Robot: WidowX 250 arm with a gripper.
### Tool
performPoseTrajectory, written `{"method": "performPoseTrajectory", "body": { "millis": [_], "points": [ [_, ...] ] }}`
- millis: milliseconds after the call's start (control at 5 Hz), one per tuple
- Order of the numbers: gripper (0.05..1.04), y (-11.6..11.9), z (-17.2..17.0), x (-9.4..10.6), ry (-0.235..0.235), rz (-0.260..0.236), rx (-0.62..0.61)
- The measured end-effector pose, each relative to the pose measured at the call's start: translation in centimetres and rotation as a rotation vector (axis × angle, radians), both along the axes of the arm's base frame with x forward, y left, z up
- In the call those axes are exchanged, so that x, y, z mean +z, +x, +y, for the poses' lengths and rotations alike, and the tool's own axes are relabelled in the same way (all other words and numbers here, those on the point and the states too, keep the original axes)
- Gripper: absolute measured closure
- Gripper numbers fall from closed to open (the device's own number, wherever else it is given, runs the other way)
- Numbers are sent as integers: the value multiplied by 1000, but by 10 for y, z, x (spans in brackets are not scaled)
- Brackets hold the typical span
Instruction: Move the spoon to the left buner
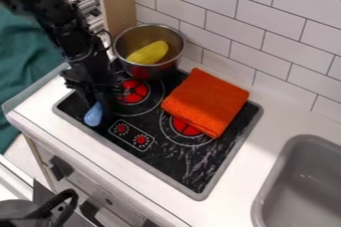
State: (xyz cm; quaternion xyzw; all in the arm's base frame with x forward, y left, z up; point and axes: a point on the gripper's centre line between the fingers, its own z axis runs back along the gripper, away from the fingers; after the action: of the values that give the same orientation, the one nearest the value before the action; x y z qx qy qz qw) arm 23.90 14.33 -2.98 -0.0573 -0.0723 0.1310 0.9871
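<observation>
The black gripper (pixel 100 91) hangs over the left end of the stove, pointing down. Directly below it, the blue spoon (pixel 94 115) rests near the stove's front-left edge, its upper part hidden by the gripper. Whether the two touch, I cannot tell. Just right of the gripper is the left burner (pixel 135 91), a red disc with white rings, partly covered by the arm on its left side.
A metal pot (pixel 174 57) holding a yellow object (pixel 149 53) stands behind the left burner. An orange cloth (pixel 206 102) partly covers the right burner (pixel 185 127). Control knobs (pixel 131 135) are marked near the stove's front; a grey sink (pixel 267 188) lies to the right.
</observation>
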Motion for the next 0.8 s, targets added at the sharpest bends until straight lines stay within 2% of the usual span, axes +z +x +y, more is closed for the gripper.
{"method": "performPoseTrajectory", "body": {
  "millis": [200, 400, 600, 800],
  "points": [
    [784, 11, 7, -1, 36, -21, -61],
    [721, 20, 11, 0, 112, -68, -155],
    [419, 18, 7, 1, 106, -83, -140],
    [125, 21, -3, 11, 108, -103, -146]
  ]
}}
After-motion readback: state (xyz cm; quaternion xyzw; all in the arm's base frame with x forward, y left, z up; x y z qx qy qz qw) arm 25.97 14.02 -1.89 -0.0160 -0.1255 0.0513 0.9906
